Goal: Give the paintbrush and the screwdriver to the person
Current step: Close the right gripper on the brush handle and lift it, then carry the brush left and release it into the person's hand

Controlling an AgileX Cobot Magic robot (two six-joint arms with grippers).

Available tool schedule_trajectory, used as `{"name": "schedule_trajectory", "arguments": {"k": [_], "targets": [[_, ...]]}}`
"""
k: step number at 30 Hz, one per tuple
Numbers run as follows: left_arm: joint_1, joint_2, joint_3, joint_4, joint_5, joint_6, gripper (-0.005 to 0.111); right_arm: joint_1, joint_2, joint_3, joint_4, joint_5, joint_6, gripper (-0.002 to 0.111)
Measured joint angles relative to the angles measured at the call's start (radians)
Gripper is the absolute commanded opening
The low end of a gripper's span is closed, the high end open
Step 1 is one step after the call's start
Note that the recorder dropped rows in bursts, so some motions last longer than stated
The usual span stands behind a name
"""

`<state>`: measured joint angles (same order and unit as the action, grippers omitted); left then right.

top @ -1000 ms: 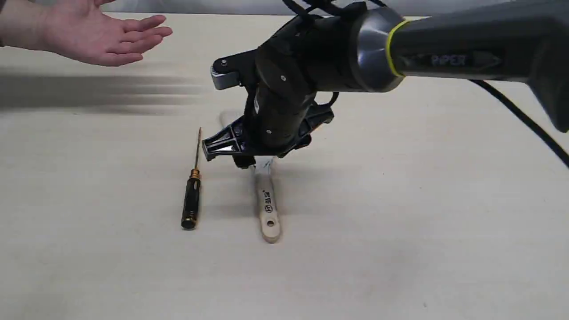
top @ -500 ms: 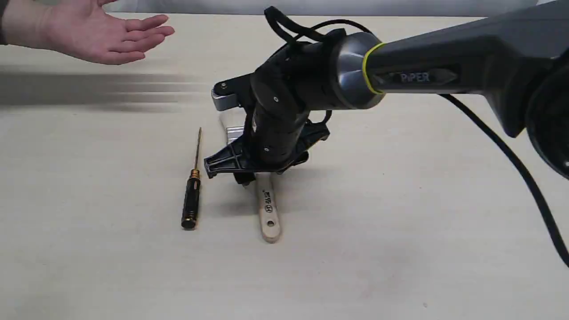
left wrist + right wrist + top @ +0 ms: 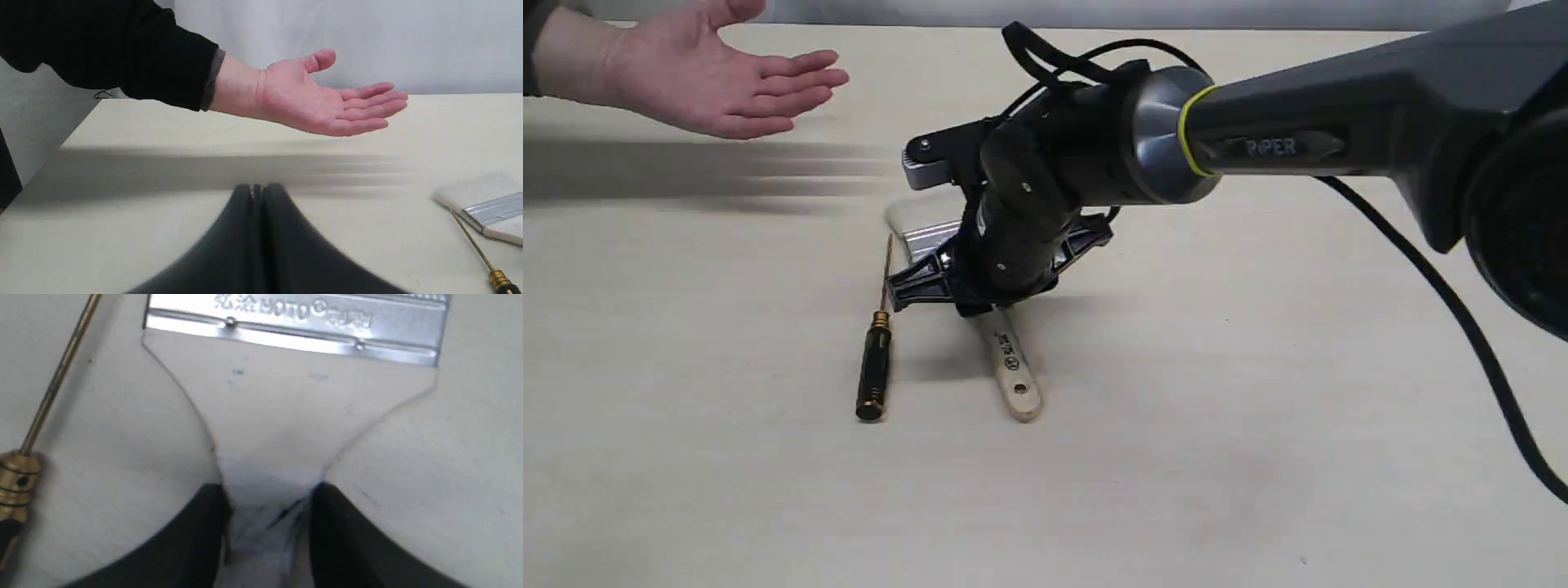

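My right gripper [image 3: 980,309] is shut on the narrow neck of the paintbrush [image 3: 1014,378], just behind its silver ferrule [image 3: 294,328]. In the right wrist view the black fingers [image 3: 204,522] press the pale wood from both sides. The brush's bristle end [image 3: 905,219] points toward the person's hand [image 3: 719,82], which is held open, palm up, at the far left. The screwdriver [image 3: 874,367] lies on the table just left of the brush, with its thin shaft [image 3: 57,379] close to the ferrule. My left gripper [image 3: 257,194] is shut and empty, high above the table in front of the hand [image 3: 318,98].
The pale table [image 3: 1258,408] carries nothing else. The right arm [image 3: 1298,122] and its black cable [image 3: 1462,327] stretch in from the right above the tabletop. A grey wall [image 3: 367,41] stands behind the table's far edge.
The right gripper dropped onto the brush neck and closed on it. The brush then swung left, its head nearing the screwdriver shaft and its handle end shifting back. The hand dipped slightly.
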<state>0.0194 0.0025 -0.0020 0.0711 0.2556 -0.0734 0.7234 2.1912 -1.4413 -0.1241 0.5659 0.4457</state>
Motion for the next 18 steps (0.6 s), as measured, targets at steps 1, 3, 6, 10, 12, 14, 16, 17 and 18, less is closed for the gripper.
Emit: {"name": "schedule_trajectory", "arguments": {"k": [1,3,6,10,12,14,16,17,18], "targets": [[0.0,0.0,0.0,0.0,0.0,0.0,0.0,0.0,0.0,0.0,0.0,-0.001,0.0,0.017],[0.0,0.0,0.0,0.0,0.0,0.0,0.0,0.0,0.0,0.0,0.0,-0.002,0.0,0.01],[0.0,0.0,0.0,0.0,0.0,0.0,0.0,0.0,0.0,0.0,-0.002,-0.002,0.001,0.004],[0.0,0.0,0.0,0.0,0.0,0.0,0.0,0.0,0.0,0.0,-0.002,-0.004,-0.007,0.004],[0.0,0.0,0.0,0.0,0.0,0.0,0.0,0.0,-0.007,0.0,-0.002,-0.004,-0.012,0.004],[0.0,0.0,0.0,0.0,0.0,0.0,0.0,0.0,-0.016,0.004,0.0,0.001,-0.021,0.004],[0.0,0.0,0.0,0.0,0.0,0.0,0.0,0.0,-0.045,0.012,0.004,0.012,-0.034,0.004],[0.0,0.0,0.0,0.0,0.0,0.0,0.0,0.0,-0.06,0.012,0.004,0.014,-0.035,0.004],[0.0,0.0,0.0,0.0,0.0,0.0,0.0,0.0,-0.088,0.012,0.004,0.014,-0.042,0.004]]}}
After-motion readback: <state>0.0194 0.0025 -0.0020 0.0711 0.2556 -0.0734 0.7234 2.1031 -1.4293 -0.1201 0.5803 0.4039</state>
